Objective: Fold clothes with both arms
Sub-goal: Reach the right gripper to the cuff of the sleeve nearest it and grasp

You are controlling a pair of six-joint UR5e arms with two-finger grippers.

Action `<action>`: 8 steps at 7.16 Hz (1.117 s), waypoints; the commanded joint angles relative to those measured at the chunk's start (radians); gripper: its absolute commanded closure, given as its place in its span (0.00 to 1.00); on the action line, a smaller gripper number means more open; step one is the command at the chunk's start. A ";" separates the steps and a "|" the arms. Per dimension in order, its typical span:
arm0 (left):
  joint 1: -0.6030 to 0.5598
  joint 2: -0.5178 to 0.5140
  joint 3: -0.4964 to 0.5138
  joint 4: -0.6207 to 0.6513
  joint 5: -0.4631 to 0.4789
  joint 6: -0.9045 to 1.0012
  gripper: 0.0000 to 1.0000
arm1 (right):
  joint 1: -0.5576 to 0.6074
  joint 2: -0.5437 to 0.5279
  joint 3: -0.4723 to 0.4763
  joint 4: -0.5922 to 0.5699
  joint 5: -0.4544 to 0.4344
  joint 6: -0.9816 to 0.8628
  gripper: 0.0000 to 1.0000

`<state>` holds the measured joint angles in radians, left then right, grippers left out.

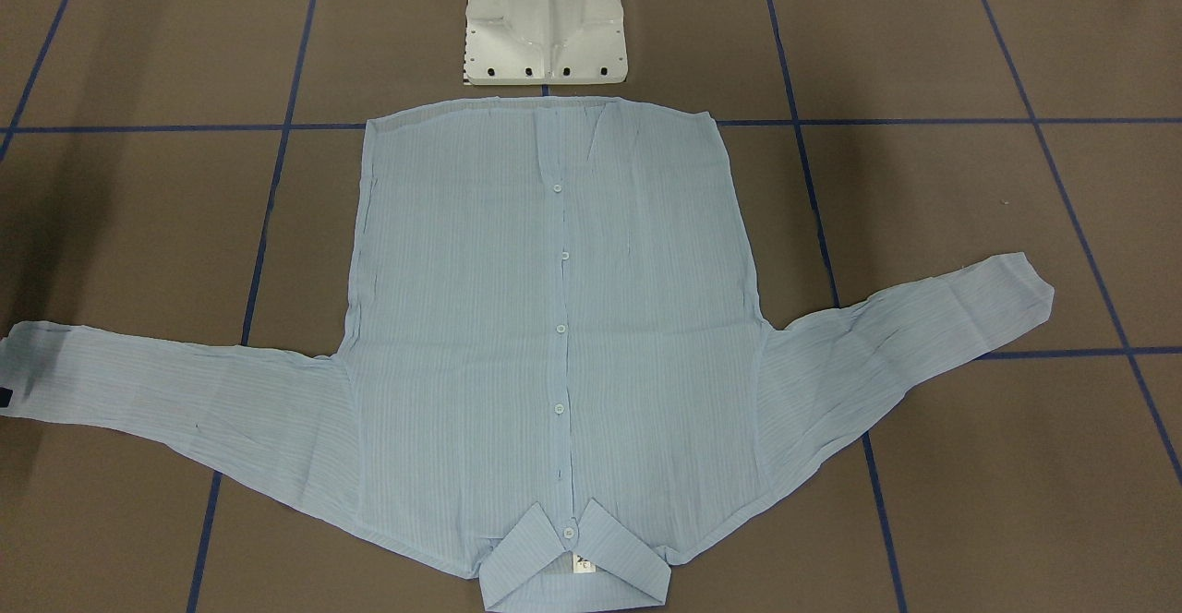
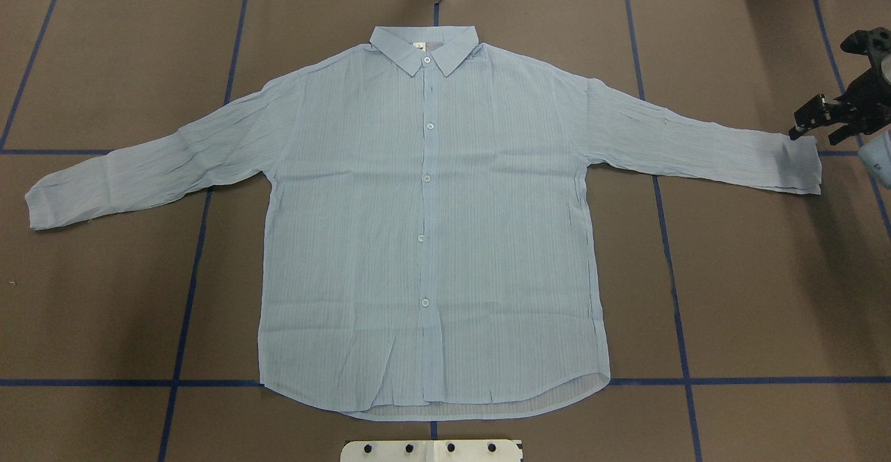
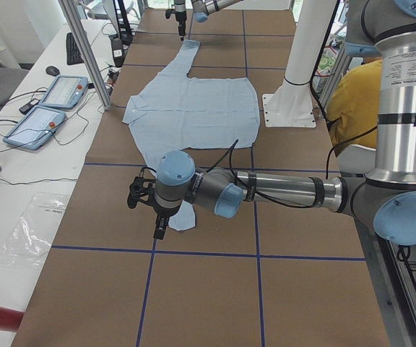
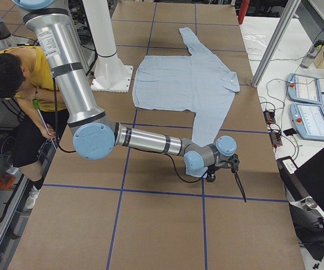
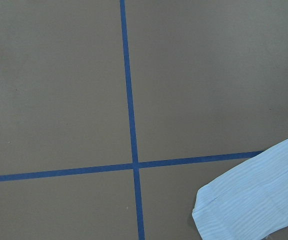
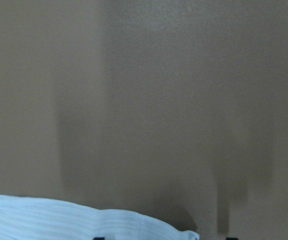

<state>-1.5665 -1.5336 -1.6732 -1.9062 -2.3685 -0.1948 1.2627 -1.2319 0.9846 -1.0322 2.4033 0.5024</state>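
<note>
The light blue striped shirt (image 2: 431,225) lies flat and buttoned on the brown table, collar at the far side from the robot base and both sleeves spread out. My right gripper (image 2: 807,128) hangs at the right sleeve's cuff (image 2: 800,163). In the right wrist view its two black tips stand apart at the bottom edge, open, with the cuff (image 6: 59,220) between them. Only the exterior left view shows my left gripper (image 3: 145,217), over the other cuff (image 3: 183,217); it is open. The left wrist view shows that cuff (image 5: 254,200) and bare table.
The white pedestal base (image 1: 545,22) stands just behind the shirt's hem. Blue tape lines (image 2: 188,309) grid the table. A person in a yellow top (image 4: 16,73) is beside the robot. Control tablets (image 3: 49,108) and cables lie on the side table.
</note>
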 commanded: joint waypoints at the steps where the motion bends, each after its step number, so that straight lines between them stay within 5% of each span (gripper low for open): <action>1: 0.000 0.000 0.000 -0.001 0.000 0.000 0.00 | 0.000 0.000 -0.014 0.001 -0.001 0.001 0.30; 3: 0.000 0.000 0.001 -0.002 0.000 0.000 0.00 | 0.000 0.000 -0.015 0.001 -0.001 0.001 0.45; 5: 0.000 0.000 0.001 -0.001 0.000 0.000 0.00 | 0.000 0.000 -0.015 -0.002 -0.001 0.001 1.00; 8: 0.000 0.000 0.001 -0.001 0.002 0.000 0.00 | 0.000 0.012 0.021 -0.003 0.034 0.030 1.00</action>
<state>-1.5662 -1.5340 -1.6721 -1.9073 -2.3671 -0.1948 1.2625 -1.2225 0.9795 -1.0361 2.4143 0.5144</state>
